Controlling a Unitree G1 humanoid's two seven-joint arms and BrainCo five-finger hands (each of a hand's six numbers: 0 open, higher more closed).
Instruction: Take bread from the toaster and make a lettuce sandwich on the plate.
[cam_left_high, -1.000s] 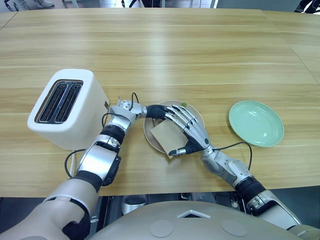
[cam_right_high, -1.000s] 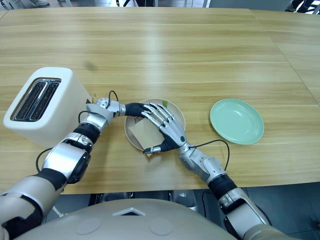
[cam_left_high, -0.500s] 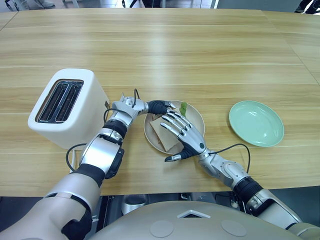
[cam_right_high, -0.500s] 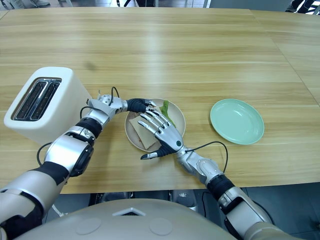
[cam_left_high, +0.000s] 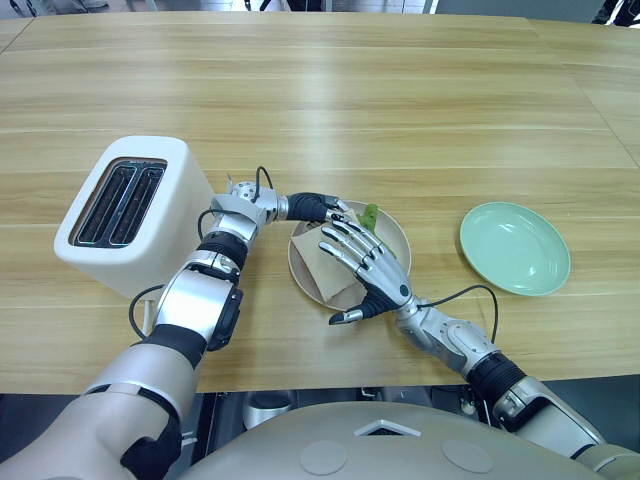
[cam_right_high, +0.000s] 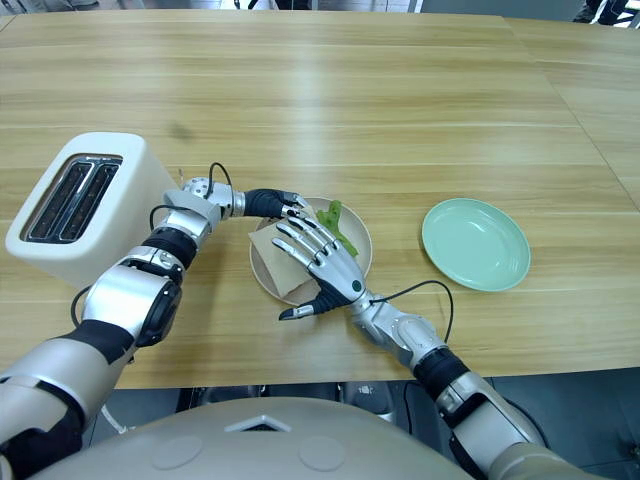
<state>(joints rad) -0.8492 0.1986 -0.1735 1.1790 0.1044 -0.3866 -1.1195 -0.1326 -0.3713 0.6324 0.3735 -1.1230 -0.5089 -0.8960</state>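
**A:** Bread, where's it at?

**B:** The bread (cam_left_high: 318, 268) lies flat on the beige plate (cam_left_high: 397, 235), in its near-left part, w/ one corner aimed at the near rim. It's a thin, tan, square slice.

**A:** Lettuce?

**B:** Same plate, far-right part. The lettuce (cam_left_high: 368, 214) is a small green leaf, crinkled, just beside the right hand's fingertips.

**A:** Right hand pose?

**B:** The right hand (cam_left_high: 375, 275) is palm down over the bread and the plate's middle. Its fingers are spread apart and straight, pointing to the far-left, w/ nothing held. The thumb sticks out past the plate's near rim. Can't tell if the palm touches the slice. The forearm comes in from the near-right.

**A:** Left one?

**B:** The left hand (cam_left_high: 318, 208) is at the plate's far-left rim, close to the bread's far corner, w/ its arm bent in from the left. It's closed; can't tell whether it touches the slice.

**A:** And the plate on the bench?

**B:** Close to the near edge of the bench (cam_left_high: 350, 100), abt mid-width. The toaster (cam_left_high: 130, 210) stands left of it near the same edge: white, two dark slots on top. A green plate (cam_left_high: 514, 248) sits to the right, apart from the beige one.
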